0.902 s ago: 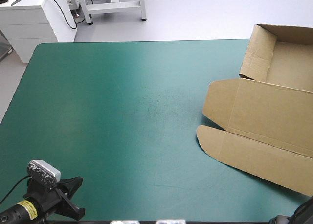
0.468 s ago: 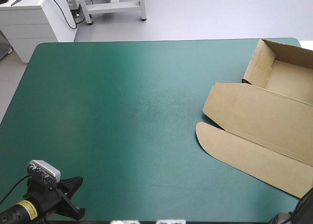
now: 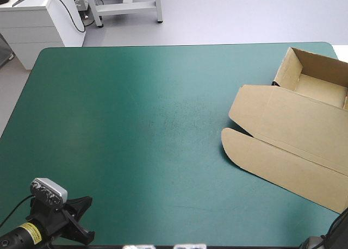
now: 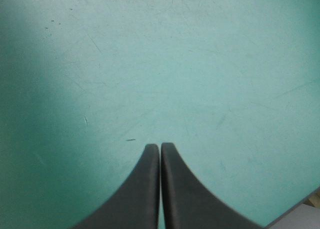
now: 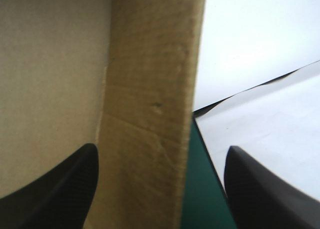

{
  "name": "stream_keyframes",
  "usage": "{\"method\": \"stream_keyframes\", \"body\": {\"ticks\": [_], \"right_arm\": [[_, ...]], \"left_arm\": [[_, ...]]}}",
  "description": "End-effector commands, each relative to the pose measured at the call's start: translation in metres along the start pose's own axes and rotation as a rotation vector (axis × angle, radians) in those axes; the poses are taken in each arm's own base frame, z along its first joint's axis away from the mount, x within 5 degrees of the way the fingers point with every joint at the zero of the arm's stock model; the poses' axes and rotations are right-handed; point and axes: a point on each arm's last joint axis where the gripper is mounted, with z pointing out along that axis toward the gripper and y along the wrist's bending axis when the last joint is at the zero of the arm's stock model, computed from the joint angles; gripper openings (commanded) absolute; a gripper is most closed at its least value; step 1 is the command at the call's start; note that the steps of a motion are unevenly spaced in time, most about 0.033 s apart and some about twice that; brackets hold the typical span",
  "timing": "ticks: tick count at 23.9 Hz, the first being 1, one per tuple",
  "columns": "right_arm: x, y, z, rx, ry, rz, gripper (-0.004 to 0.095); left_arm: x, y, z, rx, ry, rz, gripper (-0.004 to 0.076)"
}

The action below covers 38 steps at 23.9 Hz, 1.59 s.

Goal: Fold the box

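The brown box point(image 3: 288, 135) lies at the table's right side, its lid flat toward the near edge and its tray point(image 3: 321, 78) with raised walls at the far right. My right gripper point(image 5: 160, 154) stands open astride one raised wall point(image 5: 150, 89), one finger point(image 5: 75, 179) inside the tray, the other point(image 5: 260, 184) outside; I cannot tell whether either touches the board. That gripper is outside the high view. My left gripper point(image 3: 81, 205) rests shut near the table's near left corner, its tips point(image 4: 160, 146) together over bare teal-green cover.
The table's right edge point(image 5: 200, 194) runs just outside the wall that the right gripper straddles. The far right corner of the table point(image 3: 326, 44) is right behind the tray. Between the left gripper and the box lies only teal-green cover point(image 3: 136, 124).
The tray end of the box has come down and now lies lower on the table than earlier. The right gripper's fingers have parted. The left arm has not moved.
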Motion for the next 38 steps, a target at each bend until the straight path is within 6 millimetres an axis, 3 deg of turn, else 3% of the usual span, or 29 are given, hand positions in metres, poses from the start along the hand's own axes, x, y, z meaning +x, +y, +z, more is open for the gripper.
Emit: {"method": "stream_keyframes", "body": {"ticks": [1, 2, 3, 4, 5, 7, 12, 17, 20, 24, 30, 38], "right_arm": [[-0.016, -0.003, -0.103, 0.091, -0.255, 0.042, 0.0692], [-0.016, -0.002, -0.117, 0.092, -0.287, 0.043, 0.0679], [-0.014, 0.006, -0.154, 0.049, -0.378, 0.047, 0.0581], [-0.013, 0.01, -0.167, 0.018, -0.414, 0.043, 0.0517], [-0.009, 0.022, -0.196, -0.069, -0.501, -0.014, 0.0245], [0.001, 0.04, -0.224, -0.214, -0.553, -0.09, 0.0002], [0.033, 0.083, -0.262, -0.345, -0.584, -0.189, 0.0], [0.069, 0.132, -0.272, -0.452, -0.56, -0.327, 0.0], [0.114, 0.168, -0.269, -0.478, -0.54, -0.432, 0.0], [0.16, 0.179, -0.26, -0.391, -0.523, -0.517, 0.0], [0.233, 0.158, -0.251, -0.349, -0.473, -0.556, 0.0], [0.321, 0.12, -0.235, -0.384, -0.633, -0.544, -0.0002]], "left_arm": [[-0.011, -0.002, -0.004, 0.018, -0.069, -0.004, -0.0008], [-0.011, -0.002, -0.004, 0.018, -0.069, -0.004, -0.0008], [-0.011, -0.002, -0.004, 0.018, -0.069, -0.004, -0.0008], [-0.011, -0.002, -0.004, 0.016, -0.069, -0.003, -0.0008], [-0.011, -0.002, -0.004, 0.014, -0.069, -0.002, -0.0008], [-0.011, -0.001, -0.004, 0.008, -0.07, 0.003, -0.0008], [-0.012, 0.0, -0.004, -0.007, -0.077, 0.015, -0.0008], [-0.012, 0.002, -0.004, -0.029, -0.078, 0.032, -0.0008], [-0.015, 0.002, -0.004, -0.025, -0.112, 0.031, -0.0008], [-0.02, 0.001, -0.005, -0.019, -0.174, 0.029, -0.0008], [-0.023, 0.001, -0.005, -0.019, -0.201, 0.041, -0.0008], [-0.023, 0.0, -0.005, -0.016, -0.21, 0.077, -0.0008]]}}
